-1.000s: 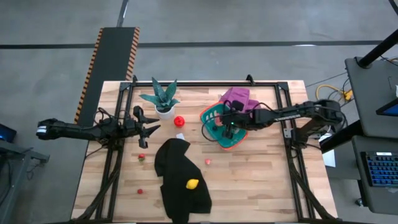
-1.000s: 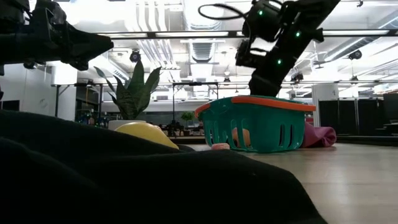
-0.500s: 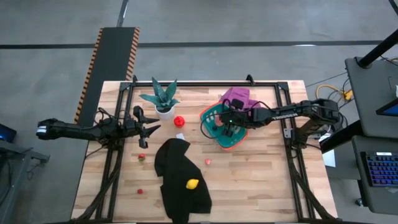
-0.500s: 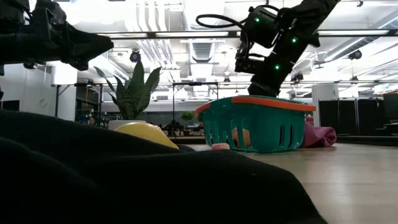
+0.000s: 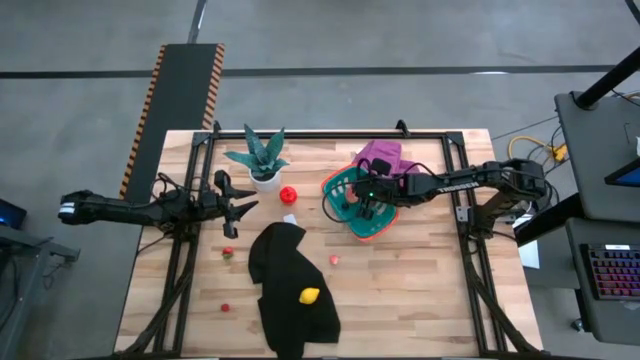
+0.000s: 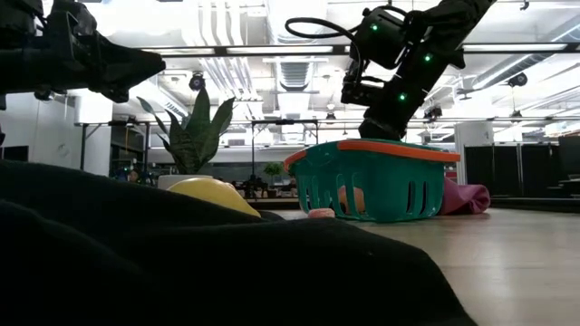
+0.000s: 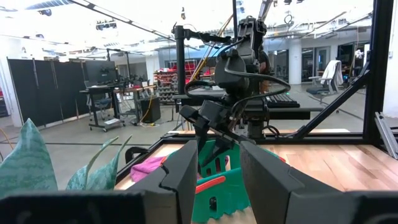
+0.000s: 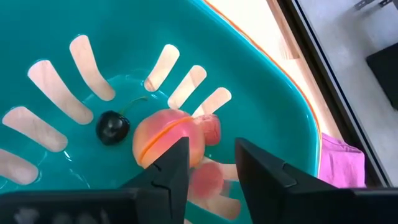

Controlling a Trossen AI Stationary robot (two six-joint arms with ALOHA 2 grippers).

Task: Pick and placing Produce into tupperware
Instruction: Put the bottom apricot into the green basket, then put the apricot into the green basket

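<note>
The teal container with an orange rim [image 5: 352,212] sits right of the table's middle. Inside it, the right wrist view shows a peach-coloured fruit [image 8: 166,144], a dark cherry [image 8: 112,127] and pink pieces [image 8: 206,181] lying on the slotted floor. My right gripper [image 5: 363,201] hovers open above the container's inside [image 8: 211,163], touching nothing. My left gripper [image 5: 242,208] waits open above the table's left part. On the table lie a red fruit [image 5: 288,195], two small red pieces [image 5: 228,252] [image 5: 226,307] and a pink piece [image 5: 335,260]. A yellow fruit [image 5: 310,296] rests on the black cloth.
A black cloth [image 5: 288,275] covers the near middle of the table. A potted green plant [image 5: 262,160] stands at the far left, and a purple cloth [image 5: 385,157] lies behind the container. A small white piece [image 5: 290,218] lies near the red fruit.
My right gripper has shifted a little toward the table's left over the container, then held still. The left arm has kept still.
</note>
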